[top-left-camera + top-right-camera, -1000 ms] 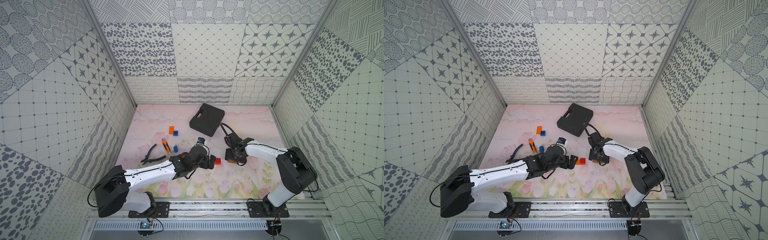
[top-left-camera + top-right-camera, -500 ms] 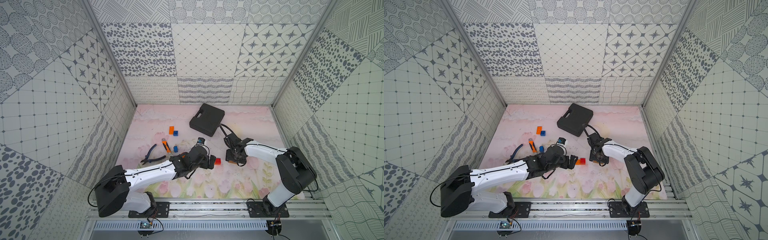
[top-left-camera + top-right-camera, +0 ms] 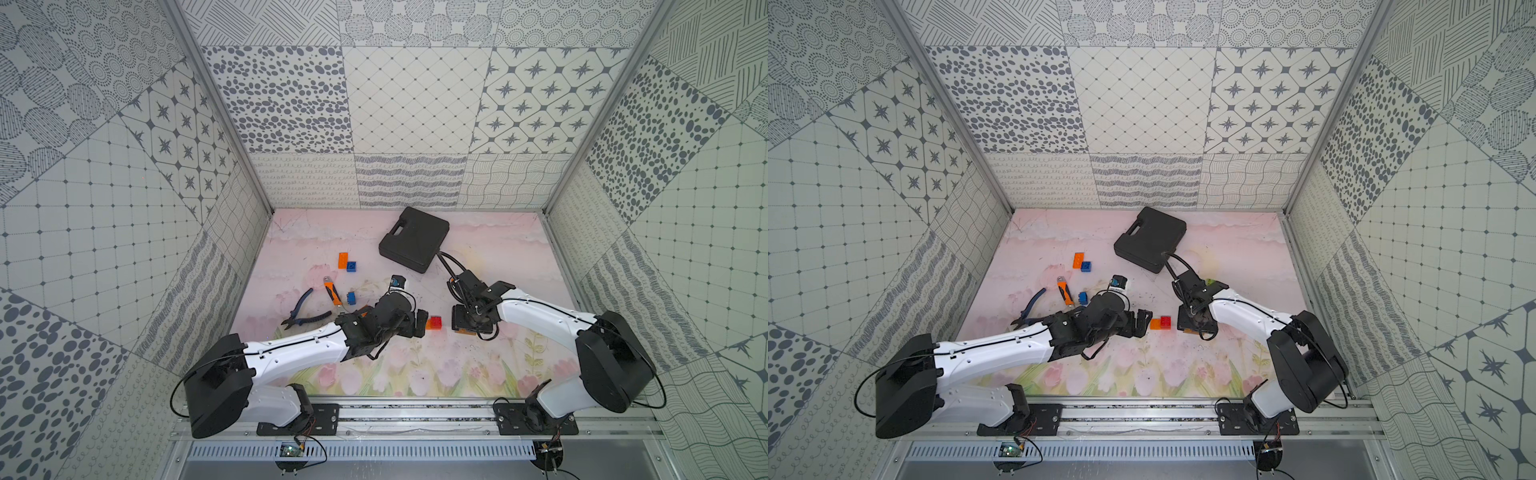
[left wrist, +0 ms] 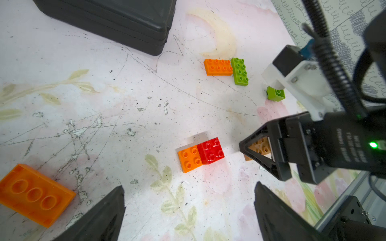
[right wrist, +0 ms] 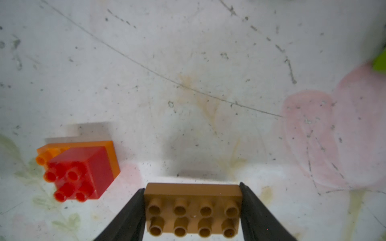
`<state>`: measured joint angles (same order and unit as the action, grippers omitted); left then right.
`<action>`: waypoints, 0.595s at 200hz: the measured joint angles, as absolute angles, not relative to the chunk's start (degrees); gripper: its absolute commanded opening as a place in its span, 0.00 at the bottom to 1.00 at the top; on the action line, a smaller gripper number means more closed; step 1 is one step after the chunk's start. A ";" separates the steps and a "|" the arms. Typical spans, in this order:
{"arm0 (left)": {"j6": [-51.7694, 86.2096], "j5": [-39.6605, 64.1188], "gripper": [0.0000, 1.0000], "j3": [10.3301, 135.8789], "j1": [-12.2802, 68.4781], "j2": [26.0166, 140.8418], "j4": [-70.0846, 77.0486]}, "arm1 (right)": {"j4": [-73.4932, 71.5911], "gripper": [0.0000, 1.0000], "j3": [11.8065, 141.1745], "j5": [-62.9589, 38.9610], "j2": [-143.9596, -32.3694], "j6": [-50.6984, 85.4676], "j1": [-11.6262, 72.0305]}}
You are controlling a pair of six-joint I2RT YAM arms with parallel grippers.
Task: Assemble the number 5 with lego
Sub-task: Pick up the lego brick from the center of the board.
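Beside the red-orange stack (image 5: 83,167), right gripper (image 5: 192,187) grips brown brick (image 5: 193,210) by its ends; left gripper (image 4: 189,185) wide, empty (idle). Step, likely: pick-up. Next: lift, align studs squarely.

Left claw (image 4: 189,184) spread wide, right claw (image 5: 192,187) pinching brown brick (image 5: 193,210), arms angled inward

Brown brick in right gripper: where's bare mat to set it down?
Free: the front strip of mat along the rail; the back corner right of the black case. Crowded: around the red-on-orange stack by the left gripper, and near the pliers.
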<state>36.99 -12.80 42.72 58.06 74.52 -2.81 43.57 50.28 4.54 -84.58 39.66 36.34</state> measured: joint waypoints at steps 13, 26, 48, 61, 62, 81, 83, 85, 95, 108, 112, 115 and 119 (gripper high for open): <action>37.17 -13.43 1.00 42.06 58.06 73.73 -2.85 | 44.07 0.62 49.34 4.38 -83.13 40.12 38.41; 37.54 -14.00 1.00 41.36 58.04 72.88 -2.85 | 44.51 0.62 48.07 4.32 -82.02 40.95 40.71; 38.48 -14.98 1.00 39.88 58.00 71.42 -2.90 | 44.73 0.63 45.95 4.16 -80.60 42.89 44.23; 39.11 -15.62 1.00 38.63 57.82 70.43 -2.94 | 44.40 0.63 45.17 3.66 -80.38 43.62 45.91; 39.11 -15.62 0.99 38.63 57.82 70.43 -2.94 | 44.36 0.63 45.15 3.64 -80.38 43.66 45.98; 40.45 -16.03 1.00 37.15 57.39 69.32 -3.01 | 42.92 0.63 45.06 2.79 -81.12 44.56 47.64; 40.47 -16.03 1.00 37.08 57.36 69.25 -3.03 | 42.74 0.63 45.12 2.68 -81.36 44.62 47.77; 40.62 -16.03 1.00 36.97 57.32 69.12 -3.05 | 42.68 0.63 45.19 2.59 -81.47 44.62 47.88; 41.32 -16.23 1.00 36.51 57.19 68.60 -3.22 | 41.93 0.63 45.84 2.44 -82.76 44.77 48.49; 41.91 -16.38 1.00 35.94 56.93 67.79 -3.29 | 41.06 0.63 46.98 2.31 -84.73 44.88 48.99; 42.06 -16.45 1.00 35.75 56.88 67.53 -3.29 | 40.86 0.62 47.31 2.24 -85.30 44.93 49.12; 42.22 -16.51 1.00 35.53 56.84 67.29 -3.29 | 40.60 0.63 47.57 2.24 -85.73 44.97 49.17; 42.39 -16.69 1.00 35.29 56.80 67.00 -3.29 | 40.42 0.62 47.97 2.17 -86.39 45.04 49.30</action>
<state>42.39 -16.69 35.29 56.80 67.00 -3.29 40.42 47.97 2.17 -86.39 45.04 49.30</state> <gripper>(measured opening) 0.996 0.681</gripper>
